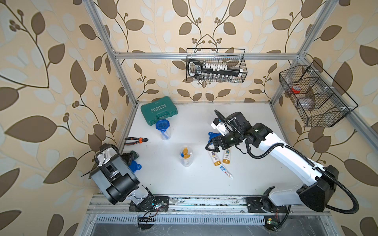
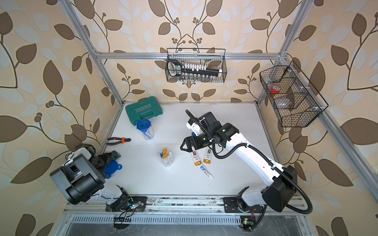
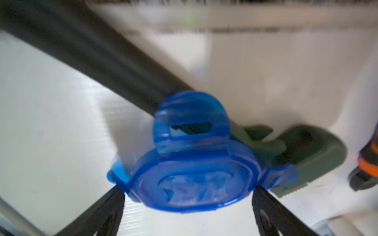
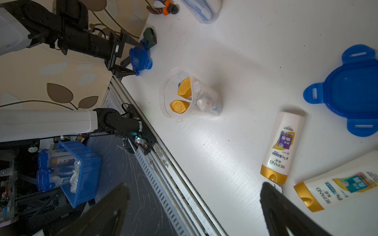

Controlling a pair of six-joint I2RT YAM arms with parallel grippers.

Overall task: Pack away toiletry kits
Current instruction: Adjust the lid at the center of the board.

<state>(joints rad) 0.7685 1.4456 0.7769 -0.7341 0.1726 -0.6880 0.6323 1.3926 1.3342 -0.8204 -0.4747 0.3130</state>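
A blue four-tab lid [image 3: 190, 183] lies flat at the table's left edge, partly over a green wrench. My left gripper [image 3: 188, 193] is open, its two fingertips flanking the lid [image 1: 134, 166] on either side. A clear jar [image 1: 186, 156] stands open mid-table with two gold-capped bottles, a toothbrush and a tube inside. Two more bottles [image 1: 213, 158] [image 1: 226, 156] and a toothpaste tube [image 1: 226, 171] lie on the table to its right. My right gripper [image 1: 210, 146] hovers open and empty high above the table. Another lid [image 4: 347, 92] lies under the right arm. A lidded jar [image 1: 163, 128] is by the case.
The green tool case [image 1: 159, 110] sits at the back left, orange-handled pliers [image 1: 136, 140] at the left edge, and the green wrench [image 3: 306, 159] under the lid. Two wire baskets [image 1: 216, 65] [image 1: 315, 96] hang on the frame. A blue bin [image 4: 81, 169] with lidded jars sits below the table.
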